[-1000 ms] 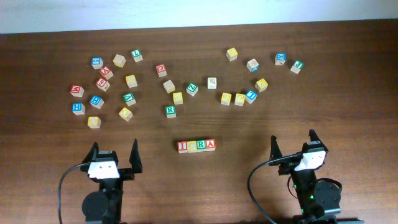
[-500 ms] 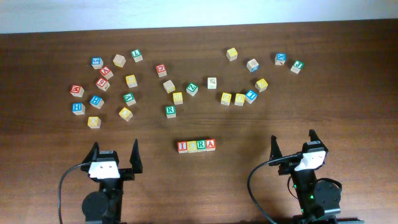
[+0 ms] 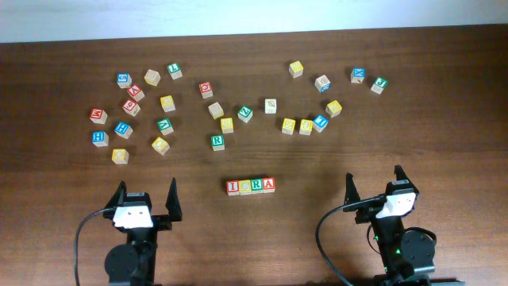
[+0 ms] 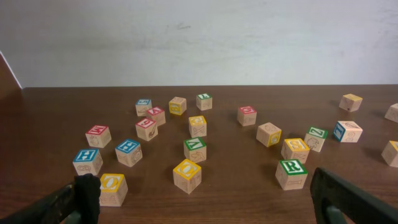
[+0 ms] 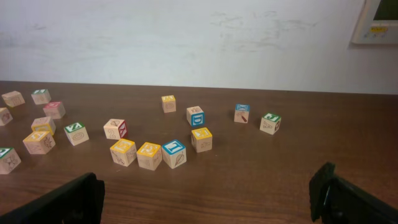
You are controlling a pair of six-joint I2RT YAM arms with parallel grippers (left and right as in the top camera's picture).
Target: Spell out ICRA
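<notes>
Four letter cubes stand touching in a straight row at the table's middle front, seen from overhead: red I (image 3: 232, 187), yellow C (image 3: 244, 187), green R (image 3: 256, 186), red A (image 3: 268, 184). Neither wrist view shows this row. My left gripper (image 3: 146, 191) rests near the front edge, to the left of the row, open and holding nothing; the left wrist view has the left gripper (image 4: 205, 190) spread wide over bare wood. To the right of the row, the right gripper (image 3: 374, 181) is likewise open and empty. The right wrist view shows the right gripper (image 5: 208, 186) with only table between its fingers.
Many loose letter cubes lie scattered across the back half of the table, in a left cluster (image 3: 131, 107) and a right cluster (image 3: 317, 119). A spare green R cube (image 3: 217, 141) sits behind the row, also in the left wrist view as the green R cube (image 4: 291, 173). A pale wall rises beyond the far edge.
</notes>
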